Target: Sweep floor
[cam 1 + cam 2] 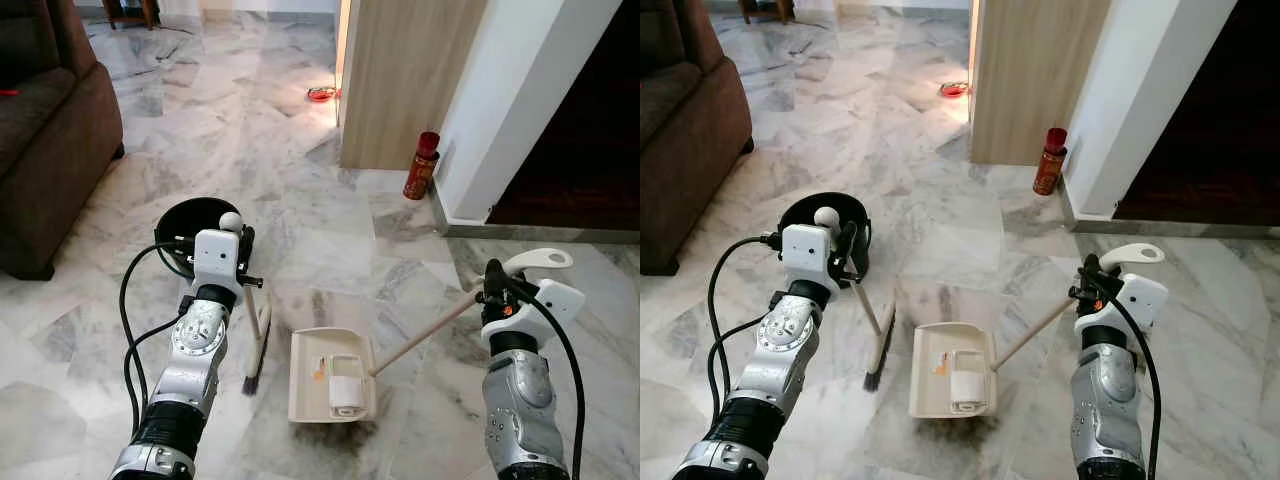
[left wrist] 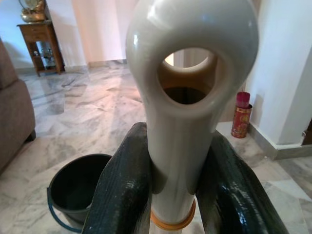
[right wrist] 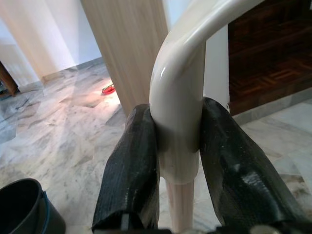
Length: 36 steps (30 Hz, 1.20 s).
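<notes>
Under my cameras the marble floor [image 1: 300, 130] carried a dustpan [image 1: 331, 375], broom [image 1: 254, 362], black bucket [image 1: 190, 225], red can [image 1: 422, 165] and sofa [image 1: 50, 130].

Both arms reach forward, left gripper [image 2: 173, 195] at ten o'clock, right gripper [image 3: 178, 161] at two o'clock, each pair of fingers clamped tight.

Left tool [image 2: 178, 195]: both black fingers [image 2: 122, 190] clamped on the cream broom handle [image 2: 183, 126], whose looped hanging eye sits just beyond the fingertips; an orange band rings the handle low between the fingers. Beyond, on the marble floor [image 2: 92, 117]: a black bucket [image 2: 78, 187], a red canister [image 2: 241, 114] by the white wall base. Far back, a wooden side table [image 2: 41, 44]; brown sofa edge [image 2: 14, 126] to one side.
</notes>
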{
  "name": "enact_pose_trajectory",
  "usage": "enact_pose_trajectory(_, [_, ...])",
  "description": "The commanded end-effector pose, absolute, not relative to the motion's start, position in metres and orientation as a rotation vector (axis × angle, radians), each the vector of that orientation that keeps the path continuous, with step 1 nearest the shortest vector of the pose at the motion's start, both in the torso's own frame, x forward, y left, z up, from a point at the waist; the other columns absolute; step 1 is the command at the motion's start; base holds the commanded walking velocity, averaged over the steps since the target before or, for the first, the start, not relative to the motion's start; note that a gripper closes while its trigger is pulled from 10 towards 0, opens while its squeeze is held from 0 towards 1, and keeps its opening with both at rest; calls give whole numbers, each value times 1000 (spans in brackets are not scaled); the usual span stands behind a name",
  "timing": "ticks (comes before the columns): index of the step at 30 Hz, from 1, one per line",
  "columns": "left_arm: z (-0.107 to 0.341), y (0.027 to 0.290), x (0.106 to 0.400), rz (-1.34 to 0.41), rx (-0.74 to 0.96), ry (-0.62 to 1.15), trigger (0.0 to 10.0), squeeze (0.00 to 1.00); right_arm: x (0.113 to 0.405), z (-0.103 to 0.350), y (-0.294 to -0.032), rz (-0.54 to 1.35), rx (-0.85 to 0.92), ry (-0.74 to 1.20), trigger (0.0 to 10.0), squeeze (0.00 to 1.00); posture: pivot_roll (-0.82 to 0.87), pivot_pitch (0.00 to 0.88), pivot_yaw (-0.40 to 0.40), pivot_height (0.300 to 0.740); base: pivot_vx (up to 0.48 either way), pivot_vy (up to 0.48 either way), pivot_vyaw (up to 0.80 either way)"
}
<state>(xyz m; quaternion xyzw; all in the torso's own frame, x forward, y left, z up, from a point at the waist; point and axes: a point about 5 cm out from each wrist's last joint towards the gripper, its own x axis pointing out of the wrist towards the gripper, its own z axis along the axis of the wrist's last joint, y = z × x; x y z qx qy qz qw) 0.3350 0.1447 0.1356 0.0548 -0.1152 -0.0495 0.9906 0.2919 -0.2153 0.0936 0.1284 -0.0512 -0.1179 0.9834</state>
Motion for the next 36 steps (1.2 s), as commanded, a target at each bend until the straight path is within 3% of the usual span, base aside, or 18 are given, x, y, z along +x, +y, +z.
enact_pose_trajectory(1, [145,147,335,-86,111,-274,10000,0,293,105,-218,-238,272,-159,10000,0,43,112,-53,740,0,262,0])
enact_pose_trajectory(36, [146,147,336,-74,108,-278,10000,0,296,104,-213,-214,277,-148,10000,0,48,112,-60,740,0,330,0])
